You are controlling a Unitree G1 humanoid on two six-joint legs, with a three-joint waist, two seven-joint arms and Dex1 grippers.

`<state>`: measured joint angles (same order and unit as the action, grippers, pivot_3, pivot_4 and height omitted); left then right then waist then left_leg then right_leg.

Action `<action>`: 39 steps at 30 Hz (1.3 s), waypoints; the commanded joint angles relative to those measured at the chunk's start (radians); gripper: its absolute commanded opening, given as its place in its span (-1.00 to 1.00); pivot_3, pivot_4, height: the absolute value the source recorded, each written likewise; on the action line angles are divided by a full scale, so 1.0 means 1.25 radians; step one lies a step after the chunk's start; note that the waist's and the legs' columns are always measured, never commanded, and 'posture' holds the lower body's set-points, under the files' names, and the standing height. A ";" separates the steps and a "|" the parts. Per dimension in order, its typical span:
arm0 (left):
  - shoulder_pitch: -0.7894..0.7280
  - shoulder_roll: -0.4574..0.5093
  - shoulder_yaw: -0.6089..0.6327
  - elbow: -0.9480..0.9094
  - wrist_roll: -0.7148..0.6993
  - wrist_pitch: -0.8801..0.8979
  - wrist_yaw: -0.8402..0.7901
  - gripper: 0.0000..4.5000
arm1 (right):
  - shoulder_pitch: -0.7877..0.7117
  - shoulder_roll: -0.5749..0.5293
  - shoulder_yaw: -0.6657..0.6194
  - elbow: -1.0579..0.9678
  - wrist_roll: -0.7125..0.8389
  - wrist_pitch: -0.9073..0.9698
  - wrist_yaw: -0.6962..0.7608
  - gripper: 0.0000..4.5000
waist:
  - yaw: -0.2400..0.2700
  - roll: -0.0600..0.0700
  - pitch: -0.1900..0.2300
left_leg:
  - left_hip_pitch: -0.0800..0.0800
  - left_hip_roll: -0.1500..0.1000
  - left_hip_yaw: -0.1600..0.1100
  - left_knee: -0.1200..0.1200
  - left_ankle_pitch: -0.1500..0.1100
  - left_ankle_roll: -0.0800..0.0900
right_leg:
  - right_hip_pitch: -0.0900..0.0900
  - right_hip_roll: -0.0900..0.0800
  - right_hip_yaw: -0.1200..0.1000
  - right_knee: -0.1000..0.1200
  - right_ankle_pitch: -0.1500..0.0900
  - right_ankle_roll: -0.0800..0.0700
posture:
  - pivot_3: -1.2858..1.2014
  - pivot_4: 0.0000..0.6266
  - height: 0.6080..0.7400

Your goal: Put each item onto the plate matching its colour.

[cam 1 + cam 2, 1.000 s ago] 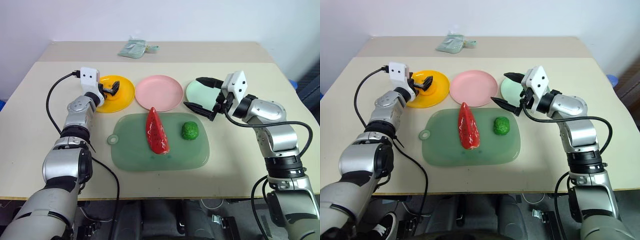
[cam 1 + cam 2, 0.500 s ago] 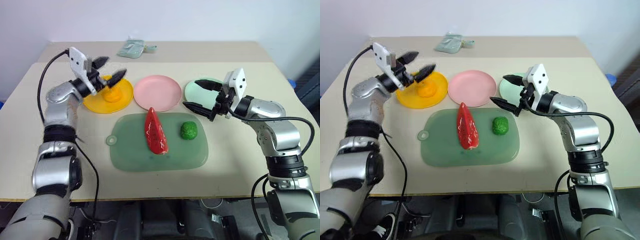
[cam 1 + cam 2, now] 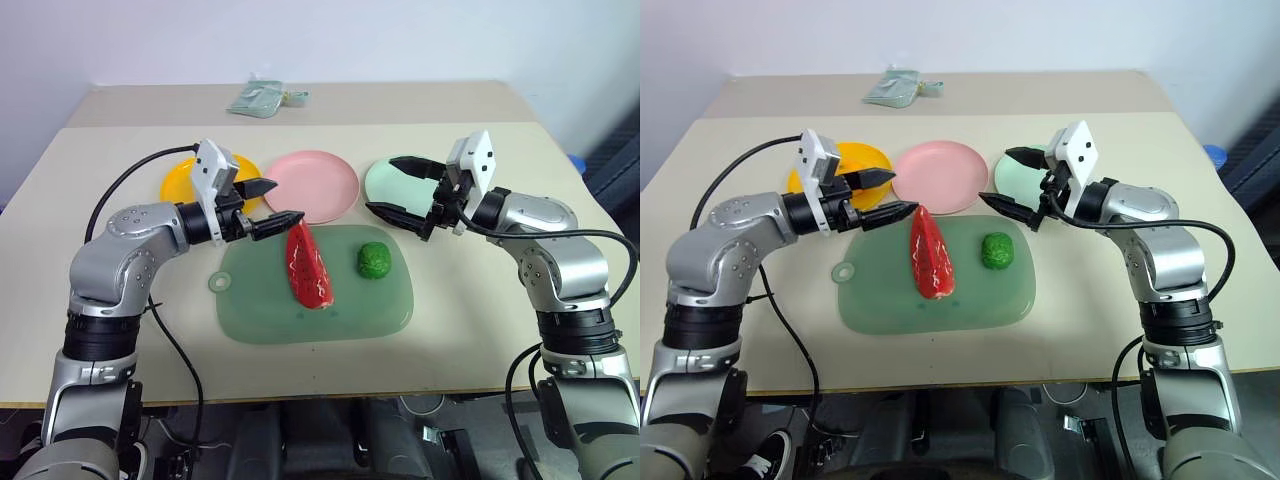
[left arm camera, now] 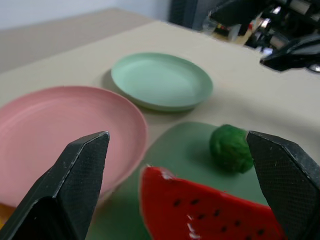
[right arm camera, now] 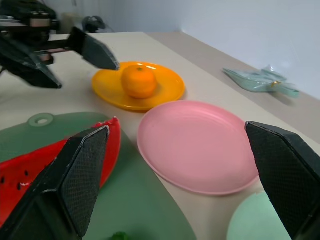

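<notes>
Beige table runs up to a pale wall, and on it you have three plates in a row, one tray in front of them, and three toy foods. Count the plates from your left: the yellow plate, the pink plate, the green plate. The orange sits on the yellow plate, so one item is home.

Two items lie on the tray. The red slice lies lengthwise near the tray's middle, its pointed end toward the pink plate. The green ball sits just to its right, apart from it, nearer the green plate. Pink and green plates hold nothing.

Your left gripper hangs above the tray's far left corner, between the yellow and pink plates, pointing toward the slice; its two fingers are spread wide and grip nothing. Your right gripper hovers over the near edge of the green plate, pointing toward the left one, fingers likewise spread wide and empty.

One crumpled pale green wrapper lies at the table's far side, well apart from everything else.
</notes>
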<state>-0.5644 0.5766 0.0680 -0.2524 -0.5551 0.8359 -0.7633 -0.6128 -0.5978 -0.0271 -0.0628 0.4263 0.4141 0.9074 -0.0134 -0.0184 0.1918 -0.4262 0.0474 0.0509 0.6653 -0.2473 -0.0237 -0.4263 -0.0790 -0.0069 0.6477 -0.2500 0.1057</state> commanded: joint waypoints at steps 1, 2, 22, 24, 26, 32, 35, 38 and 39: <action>-0.023 -0.032 0.024 -0.056 0.015 0.114 0.159 0.99 | -0.016 0.005 -0.006 -0.006 -0.004 -0.018 -0.004 1.00 | 0.002 0.000 0.000 | 0.000 0.000 0.000 0.000 0.000 0.000 | 0.000 0.000 0.000 0.000 0.000 0.000 | 0.03 -0.52 1.00; -0.038 -0.061 0.028 -0.083 0.031 0.146 0.229 0.99 | -0.019 0.006 -0.005 0.000 -0.009 -0.022 -0.005 1.00 | 0.004 0.000 0.000 | 0.000 0.000 0.000 0.000 0.000 0.000 | 0.000 0.000 0.000 0.000 0.000 0.000 | 0.03 -0.52 1.00; -0.168 -0.273 0.171 -0.186 -0.098 0.611 0.417 0.99 | -0.027 0.024 0.002 0.025 -0.022 -0.042 -0.002 1.00 | 0.004 -0.001 0.001 | 0.000 -0.001 -0.001 0.000 0.000 0.000 | 0.001 -0.001 0.000 -0.001 0.000 0.000 | 0.03 -0.52 1.00; -0.172 -0.288 0.168 -0.182 -0.096 0.621 0.453 0.99 | -0.026 0.024 0.002 0.026 -0.022 -0.044 -0.001 1.00 | 0.002 -0.001 0.001 | 0.000 -0.001 -0.001 0.000 0.000 0.000 | 0.001 -0.001 0.000 -0.001 0.000 0.000 | 0.03 -0.52 1.00; -0.167 -0.281 0.155 -0.180 -0.108 0.623 0.484 0.99 | -0.024 0.024 0.002 0.027 -0.024 -0.047 -0.002 1.00 | 0.001 -0.001 0.001 | 0.000 -0.001 -0.001 0.000 0.000 0.000 | 0.001 0.000 0.000 0.000 0.000 0.000 | 0.03 -0.52 1.00; -0.161 -0.261 0.146 -0.185 -0.148 0.623 0.550 0.99 | -0.024 0.026 0.004 0.041 -0.029 -0.062 0.002 1.00 | 0.002 -0.001 0.001 | 0.000 -0.001 -0.001 0.000 0.000 0.000 | 0.001 0.000 0.000 0.000 0.000 0.000 | 0.03 -0.52 1.00; -0.152 -0.250 0.147 -0.177 -0.190 0.623 0.572 0.99 | -0.027 0.025 0.003 0.049 -0.030 -0.067 0.006 1.00 | 0.003 -0.001 0.001 | 0.000 -0.001 -0.001 0.000 0.000 0.000 | 0.001 -0.001 0.000 0.000 0.000 0.000 | 0.03 -0.52 1.00; -0.146 -0.235 0.149 -0.165 -0.237 0.623 0.597 0.99 | -0.031 0.025 0.003 0.058 -0.034 -0.073 0.009 1.00 | 0.002 -0.001 0.001 | 0.000 -0.001 -0.001 0.000 0.000 0.000 | 0.001 -0.001 0.000 0.000 0.000 0.000 | 0.03 -0.52 1.00; -0.142 -0.230 0.149 -0.160 -0.255 0.623 0.604 0.99 | -0.032 0.025 0.003 0.059 -0.034 -0.074 0.009 1.00 | 0.002 -0.001 0.001 | 0.000 -0.001 -0.001 0.000 0.000 0.000 | 0.001 -0.001 0.000 0.000 0.000 0.000 | 0.03 -0.52 1.00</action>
<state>-0.7486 0.2755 0.2489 -0.4474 -0.8274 1.6062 -0.0243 -0.6309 -0.5677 -0.0073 0.0190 0.3771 0.3415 0.9147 -0.0114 -0.0199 0.1925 -0.4261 0.0463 0.0493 0.6656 -0.2471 -0.0240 -0.4254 -0.0799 -0.0068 0.6472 -0.2499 0.1057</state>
